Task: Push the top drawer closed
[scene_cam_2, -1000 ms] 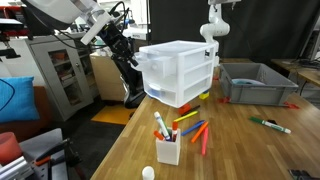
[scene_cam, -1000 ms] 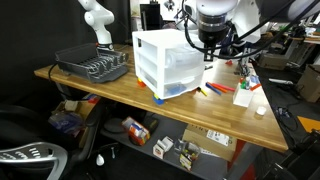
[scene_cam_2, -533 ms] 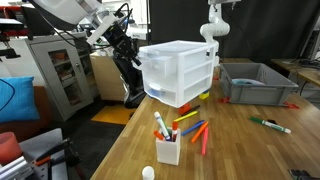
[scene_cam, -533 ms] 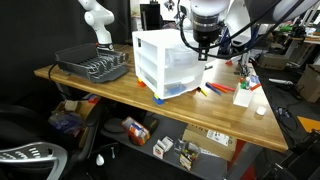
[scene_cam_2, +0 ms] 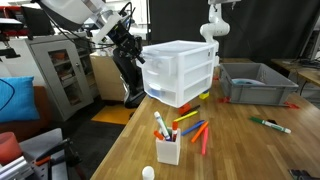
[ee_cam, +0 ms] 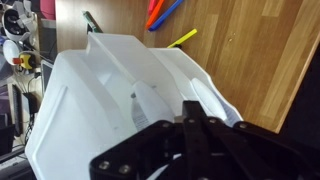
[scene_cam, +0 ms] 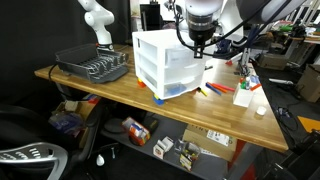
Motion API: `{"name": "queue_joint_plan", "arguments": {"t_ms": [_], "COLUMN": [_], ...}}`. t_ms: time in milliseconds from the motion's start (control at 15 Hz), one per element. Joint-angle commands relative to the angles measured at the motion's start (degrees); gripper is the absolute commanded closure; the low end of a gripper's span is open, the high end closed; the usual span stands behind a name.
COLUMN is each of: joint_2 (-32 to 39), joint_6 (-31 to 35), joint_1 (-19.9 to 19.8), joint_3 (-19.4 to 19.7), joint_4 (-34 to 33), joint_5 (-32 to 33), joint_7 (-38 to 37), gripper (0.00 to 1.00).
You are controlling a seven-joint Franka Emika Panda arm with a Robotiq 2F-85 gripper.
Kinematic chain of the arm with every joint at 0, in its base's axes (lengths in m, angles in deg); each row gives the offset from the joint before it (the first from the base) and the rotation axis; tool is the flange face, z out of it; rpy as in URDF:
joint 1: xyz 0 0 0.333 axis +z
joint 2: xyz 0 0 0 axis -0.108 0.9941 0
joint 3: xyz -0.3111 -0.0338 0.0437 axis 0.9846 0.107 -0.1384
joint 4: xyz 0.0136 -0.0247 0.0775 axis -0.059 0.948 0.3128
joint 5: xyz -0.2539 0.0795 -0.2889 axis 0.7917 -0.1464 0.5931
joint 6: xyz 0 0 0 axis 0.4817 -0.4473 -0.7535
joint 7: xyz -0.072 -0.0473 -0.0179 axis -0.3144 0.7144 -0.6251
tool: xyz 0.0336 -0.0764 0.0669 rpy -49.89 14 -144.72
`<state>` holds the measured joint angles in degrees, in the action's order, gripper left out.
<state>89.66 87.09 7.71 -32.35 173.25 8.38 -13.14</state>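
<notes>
A small white plastic cabinet [scene_cam: 160,62] with three translucent drawers stands on the wooden table; it also shows in an exterior view [scene_cam_2: 185,75] and from above in the wrist view [ee_cam: 100,95]. The top drawer [scene_cam: 183,47] sticks out only slightly at its front [scene_cam_2: 152,56]. My gripper [scene_cam: 197,44] is at the drawer's front, at top-drawer height, also seen in an exterior view [scene_cam_2: 136,50]. In the wrist view the fingers [ee_cam: 190,115] are pressed together with nothing between them, right against the cabinet.
A grey dish rack [scene_cam: 92,65] and a grey bin [scene_cam_2: 250,80] stand beside the cabinet. Loose markers [scene_cam_2: 195,130] lie on the table by a white cup of pens [scene_cam_2: 167,148]. A white robot arm [scene_cam: 98,22] stands behind.
My gripper has moved toward the cabinet, but the top drawer's front has not moved.
</notes>
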Motion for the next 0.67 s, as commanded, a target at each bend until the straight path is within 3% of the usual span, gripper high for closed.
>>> {"name": "queue_joint_plan", "arguments": {"t_ms": [0,600], "joint_2": [2.20,4.31], "joint_6": [0.26,0.39], "joint_1": [0.41,0.53], "joint_3": [0.93,1.28], "joint_4": [-2.75,-5.16], "joint_5": [2.82,3.49], "joint_7": [1.00,1.62], "gripper": [1.00,1.00]}}
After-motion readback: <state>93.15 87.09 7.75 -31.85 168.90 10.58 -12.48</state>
